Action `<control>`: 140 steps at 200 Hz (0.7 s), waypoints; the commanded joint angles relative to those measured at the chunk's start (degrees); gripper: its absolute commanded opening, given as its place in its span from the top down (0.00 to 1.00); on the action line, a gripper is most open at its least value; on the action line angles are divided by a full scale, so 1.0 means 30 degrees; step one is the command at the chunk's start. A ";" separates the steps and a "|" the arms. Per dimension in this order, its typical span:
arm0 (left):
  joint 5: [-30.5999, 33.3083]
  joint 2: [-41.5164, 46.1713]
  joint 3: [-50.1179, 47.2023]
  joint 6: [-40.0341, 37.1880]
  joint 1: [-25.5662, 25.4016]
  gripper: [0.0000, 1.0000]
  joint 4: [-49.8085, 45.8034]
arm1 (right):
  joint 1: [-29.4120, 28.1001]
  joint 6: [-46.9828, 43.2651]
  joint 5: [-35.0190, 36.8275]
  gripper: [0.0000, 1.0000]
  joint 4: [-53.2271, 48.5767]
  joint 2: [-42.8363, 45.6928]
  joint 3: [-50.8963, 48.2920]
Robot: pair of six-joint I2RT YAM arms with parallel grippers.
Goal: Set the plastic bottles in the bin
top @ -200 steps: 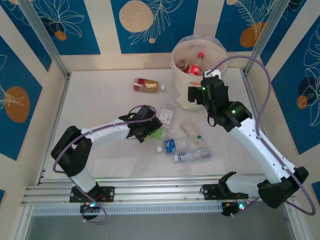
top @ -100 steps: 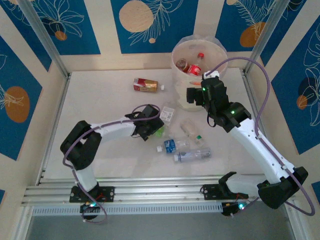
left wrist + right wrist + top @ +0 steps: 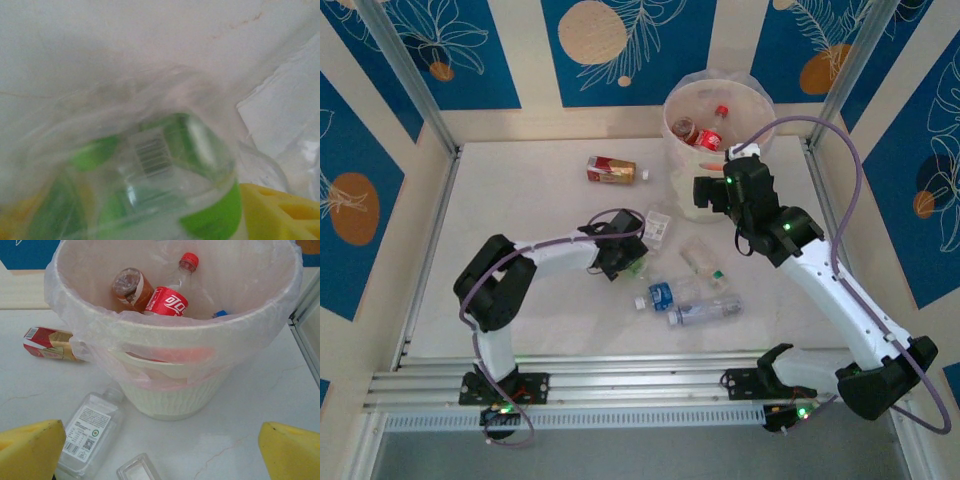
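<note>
Plastic bottles are in two places. A red-labelled bottle (image 3: 167, 301) and an orange-labelled bottle (image 3: 131, 286) already stand inside the tall round cream-white plastic bin (image 3: 175, 395) with its clear bag liner, at the back of the white desk (image 3: 520, 210), right of centre. Several more lie loose on the desk. Among them are a red-and-orange-labelled bottle (image 3: 610, 170) to the left of the bin, a flat clear white-labelled bottle (image 3: 656, 228), a blue-labelled bottle (image 3: 665, 293) and a clear green-labelled bottle (image 3: 160, 165).

The left end effector (image 3: 626, 262) is down on the green-labelled bottle, which lies between its yellow fingers (image 3: 272, 210) right under the wrist camera. The fingers stand partly open around it, but I cannot tell whether they press on the plastic. The bottle's long axis seems to run away from the wrist, along the gap rather than across it, though blur leaves this unsure. From here the bin lies farther back and to the right, past the white-labelled bottle. A carry would therefore have to clear that neighbour and then the bin's rim.

The right end effector (image 3: 160, 455) hangs just beside the bin, fingers spread wide and holding nothing. It is the nearer one to the bin, while the left end effector is the nearer to the green-labelled bottle.
</note>
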State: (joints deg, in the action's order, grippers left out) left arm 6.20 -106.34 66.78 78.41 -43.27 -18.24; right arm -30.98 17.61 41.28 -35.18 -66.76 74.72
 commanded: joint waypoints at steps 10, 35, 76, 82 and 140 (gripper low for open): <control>0.1059 -0.0143 0.0659 -0.0197 0.0530 0.31 -0.0373 | 0.0081 0.0376 -0.0232 0.01 0.0184 0.0535 -0.0123; 0.1591 0.0420 0.0690 -0.0691 0.0979 0.39 -0.0254 | 0.0075 0.0434 -0.0187 0.01 0.0212 0.0668 -0.0205; 0.2152 0.1249 0.0715 -0.1780 0.1880 0.52 0.0288 | 0.0074 0.0516 0.0022 0.01 0.0359 0.0974 -0.0541; 0.2222 0.1351 0.0777 -0.1975 0.1988 0.54 0.0329 | 0.0104 0.0554 0.0065 0.01 0.0359 0.1011 -0.0578; 0.4112 0.2983 0.1348 -0.4317 0.2758 0.61 -0.0254 | 0.0117 0.0610 0.0477 0.01 0.0518 0.1765 -0.0844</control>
State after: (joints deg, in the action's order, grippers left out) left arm 14.09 -101.36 68.47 69.89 -36.14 -17.98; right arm -30.98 18.28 41.32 -35.16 -63.46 73.06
